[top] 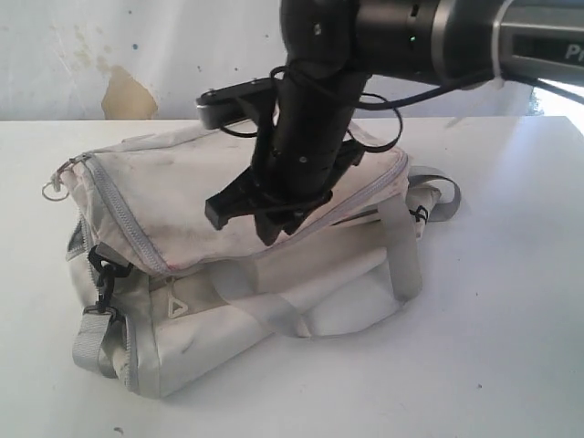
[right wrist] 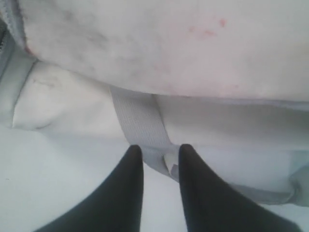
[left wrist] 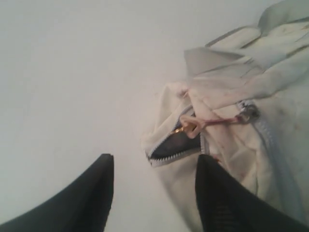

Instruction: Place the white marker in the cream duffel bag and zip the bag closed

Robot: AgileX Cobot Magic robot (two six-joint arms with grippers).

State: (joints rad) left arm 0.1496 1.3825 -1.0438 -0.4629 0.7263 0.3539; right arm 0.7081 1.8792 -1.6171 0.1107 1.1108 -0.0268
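**Marker out of sight; zip still mostly open**

- **Bag, 1:** soft, stained cream duffel bag (top: 173, 187) on a white table (top: 511, 347).
- **Slim white marker, 0 in view:** probably already inside the bag, though I cannot confirm that.
- **Light grey zipper (left wrist: 176, 145):** mostly open, running along the loose edge of the flap. It still has to be closed along the bag.
- **Grippers, 2:**
  - The right gripper (top: 251, 219) (right wrist: 157, 152) hangs over the bag's top, claw narrow and empty. A grey webbing strap (top: 265, 310) lies at its 6 o'clock.
  - The left gripper (left wrist: 155, 158) is clear of the bag, claw wide and empty.
- **Metal ring (top: 52, 190), 1:** at the bag's 9 o'clock.
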